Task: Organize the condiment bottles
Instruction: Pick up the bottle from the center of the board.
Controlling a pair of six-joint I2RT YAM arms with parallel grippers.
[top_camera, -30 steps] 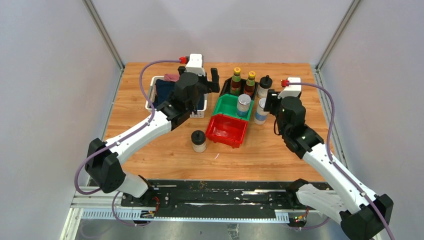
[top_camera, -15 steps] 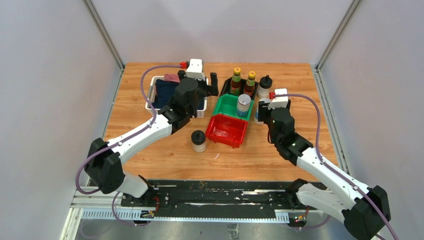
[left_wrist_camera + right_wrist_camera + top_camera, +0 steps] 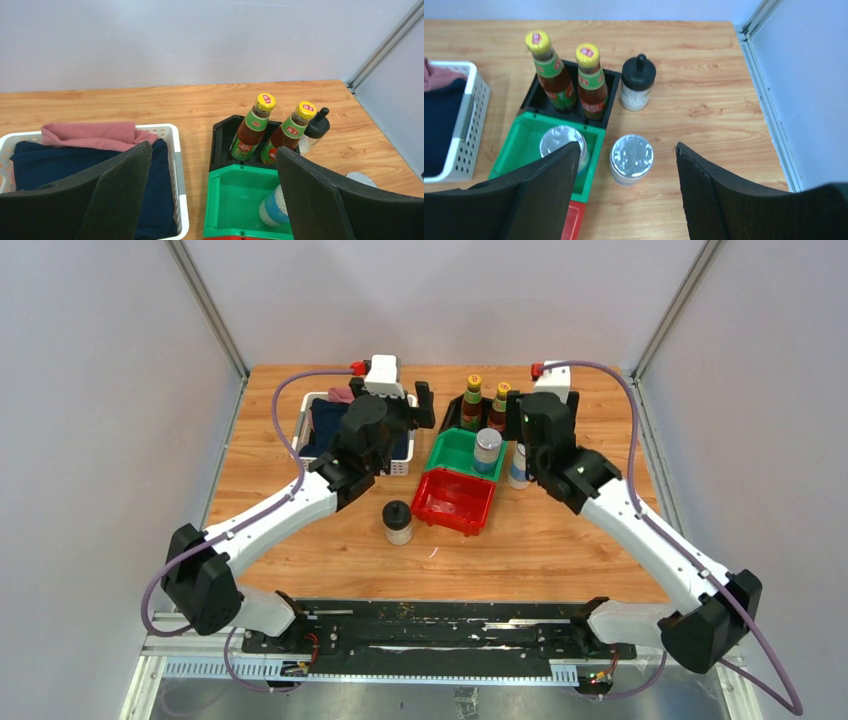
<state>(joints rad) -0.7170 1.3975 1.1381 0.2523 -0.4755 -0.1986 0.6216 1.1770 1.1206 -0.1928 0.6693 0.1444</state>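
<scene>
Two slim yellow-capped sauce bottles [image 3: 473, 400] [image 3: 500, 405] stand in the black bin [image 3: 531, 100]. One silver-lidded shaker [image 3: 487, 448] stands in the green bin [image 3: 452, 455]. A second silver-lidded shaker [image 3: 631, 157] stands on the table just right of that bin. My right gripper [image 3: 626, 147] hangs open above this second shaker, one finger on each side, not touching it. A black-lidded jar [image 3: 637, 82] stands beside the black bin, and another [image 3: 397, 521] stands left of the red bin [image 3: 452, 502]. Over the gap between basket and bins, my left gripper [image 3: 214, 150] is open and holds nothing.
A white basket [image 3: 175, 145] holding dark blue and pink cloth sits at the back left, under my left arm. The three bins lie in a row from back to front at mid table. A metal post [image 3: 764, 75] runs along the table's right edge.
My right arm has moved slightly toward the back and left, still over the shaker beside the green bin, and its jaws have widened. The left arm has shifted slightly left.
</scene>
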